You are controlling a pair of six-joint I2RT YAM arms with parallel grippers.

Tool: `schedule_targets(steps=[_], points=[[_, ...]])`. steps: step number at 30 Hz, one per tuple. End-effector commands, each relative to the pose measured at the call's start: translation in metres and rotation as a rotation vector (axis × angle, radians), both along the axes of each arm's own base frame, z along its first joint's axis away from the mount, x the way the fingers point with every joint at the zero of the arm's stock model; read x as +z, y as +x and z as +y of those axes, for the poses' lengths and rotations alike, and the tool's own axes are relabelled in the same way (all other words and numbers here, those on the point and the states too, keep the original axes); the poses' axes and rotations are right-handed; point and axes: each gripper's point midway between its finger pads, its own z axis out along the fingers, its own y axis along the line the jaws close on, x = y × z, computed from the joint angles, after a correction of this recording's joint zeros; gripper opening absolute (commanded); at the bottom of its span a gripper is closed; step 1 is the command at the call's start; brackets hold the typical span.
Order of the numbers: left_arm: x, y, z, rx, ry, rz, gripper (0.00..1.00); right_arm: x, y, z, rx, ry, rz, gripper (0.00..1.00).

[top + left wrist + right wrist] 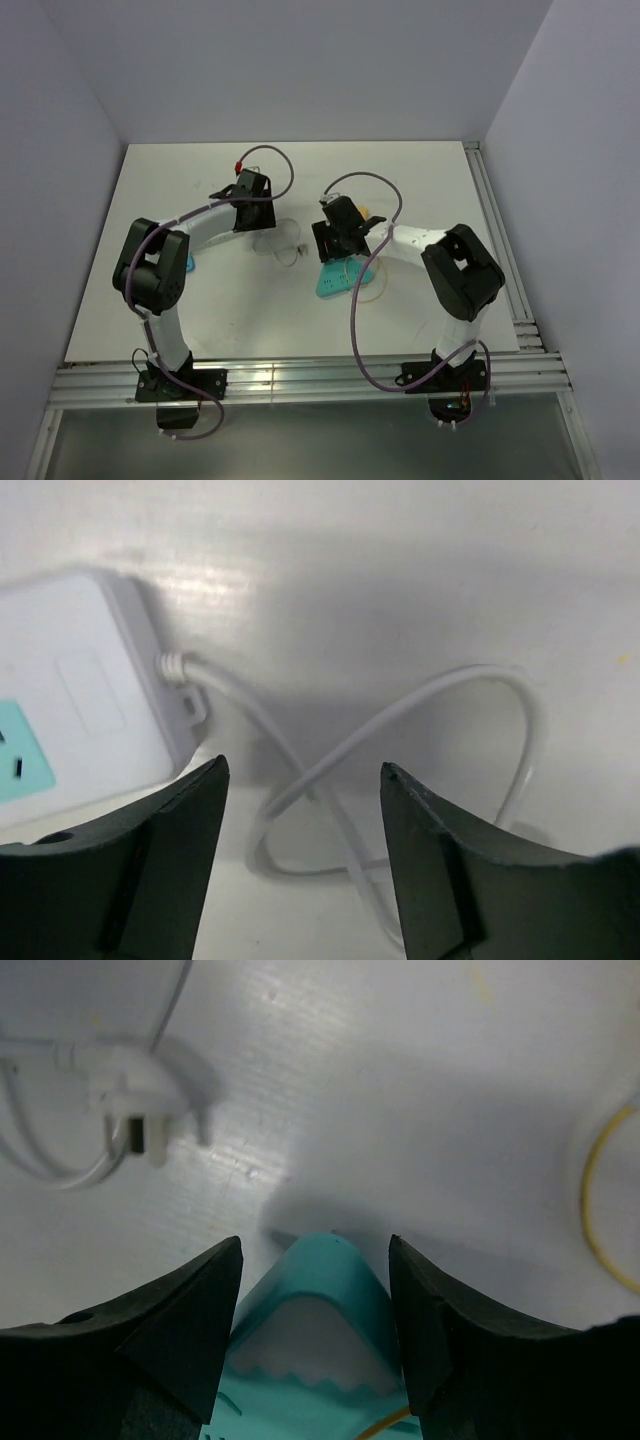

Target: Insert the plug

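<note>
The white table (420, 190), walled in pale grey, shows both arms from above. The left wrist view shows the white power strip (80, 680) with its teal face, and the left gripper (303, 770) open over a looped cable (420, 695). In the right wrist view the right gripper (315, 1245) straddles a teal piece (320, 1290), but a grip cannot be told. The small white plug (135, 1100) lies loose on the table.

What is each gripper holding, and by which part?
Left gripper: nothing, open over the white cable. Right gripper: straddles the teal piece at its narrow end; grip unclear.
</note>
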Motion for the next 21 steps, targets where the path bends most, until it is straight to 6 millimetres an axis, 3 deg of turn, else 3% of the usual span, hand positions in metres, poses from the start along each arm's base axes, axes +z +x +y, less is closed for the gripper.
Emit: schedule_targets(steps=[1, 5, 9, 11, 12, 15, 18, 21], points=[[0.024, 0.026, -0.002, 0.001, 0.004, -0.061, 0.70, 0.018, -0.019, 0.014, 0.054, 0.090, 0.019, 0.67], [0.042, 0.035, -0.003, 0.005, -0.019, -0.098, 0.83, 0.055, -0.001, 0.000, 0.005, 0.117, -0.051, 0.77], [0.074, 0.031, -0.018, -0.045, -0.122, -0.159, 0.88, 0.082, 0.015, -0.011, -0.038, 0.123, -0.095, 0.82], [0.081, 0.025, -0.020, -0.059, -0.148, -0.172, 0.90, 0.089, 0.020, -0.013, -0.054, 0.125, -0.103, 0.83], [0.099, 0.024, -0.023, -0.072, -0.174, -0.217, 0.90, 0.091, 0.026, -0.019, -0.087, 0.110, -0.118, 0.83], [0.108, 0.010, -0.023, -0.084, -0.207, -0.245, 0.91, 0.088, 0.041, -0.032, -0.184, 0.067, -0.100, 0.83], [0.136, -0.005, -0.021, -0.093, -0.262, -0.321, 0.92, 0.081, 0.063, -0.054, -0.304, 0.002, -0.097, 0.80], [0.138, -0.021, -0.020, -0.098, -0.288, -0.333, 0.92, 0.070, 0.079, -0.064, -0.360, -0.035, -0.085, 0.79]])
